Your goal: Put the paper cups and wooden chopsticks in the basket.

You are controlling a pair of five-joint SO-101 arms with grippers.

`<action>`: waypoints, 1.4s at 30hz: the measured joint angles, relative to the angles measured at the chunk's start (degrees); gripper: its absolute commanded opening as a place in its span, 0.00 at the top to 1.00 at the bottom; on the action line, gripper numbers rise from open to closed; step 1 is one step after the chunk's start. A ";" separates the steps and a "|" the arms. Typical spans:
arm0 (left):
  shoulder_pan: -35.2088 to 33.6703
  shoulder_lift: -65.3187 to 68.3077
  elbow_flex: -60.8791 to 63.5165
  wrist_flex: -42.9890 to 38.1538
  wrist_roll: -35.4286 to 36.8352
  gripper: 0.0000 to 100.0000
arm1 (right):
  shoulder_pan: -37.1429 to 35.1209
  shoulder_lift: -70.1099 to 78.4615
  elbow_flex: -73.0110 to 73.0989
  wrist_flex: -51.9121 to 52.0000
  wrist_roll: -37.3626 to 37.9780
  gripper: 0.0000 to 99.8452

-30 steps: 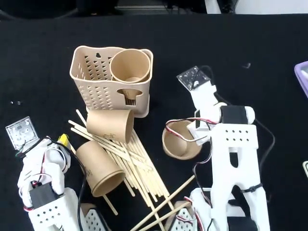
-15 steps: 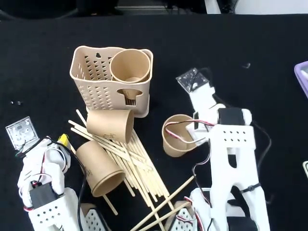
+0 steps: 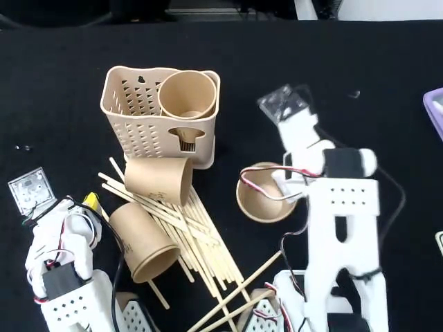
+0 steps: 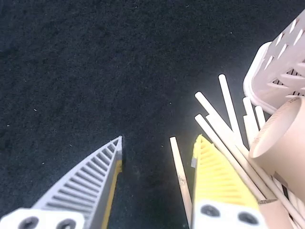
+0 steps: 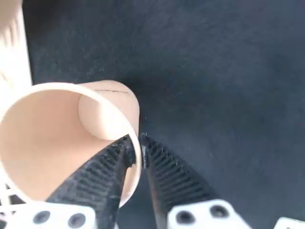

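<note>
And the right claw (image 5: 137, 143), pinched on the rim of the paper cup (image 3: 261, 205), swung it a touch toward the right edge of the surface (image 3: 387, 62), so that cup, near the middle, was in hand but no nearer the basket (image 3: 131, 117), while the left claw (image 4: 159, 140) sat spread beside the chopsticks (image 3: 183, 232)
</note>
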 measured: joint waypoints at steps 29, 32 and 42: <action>0.00 0.00 0.00 0.00 0.00 0.76 | -21.54 29.36 -58.90 -2.11 -21.19 0.99; 0.00 0.00 0.00 0.00 0.00 0.76 | -21.54 30.59 -59.25 -3.60 -21.19 0.99; 0.00 0.00 0.00 0.00 0.00 0.76 | -21.54 31.03 -64.53 -3.96 -21.10 0.99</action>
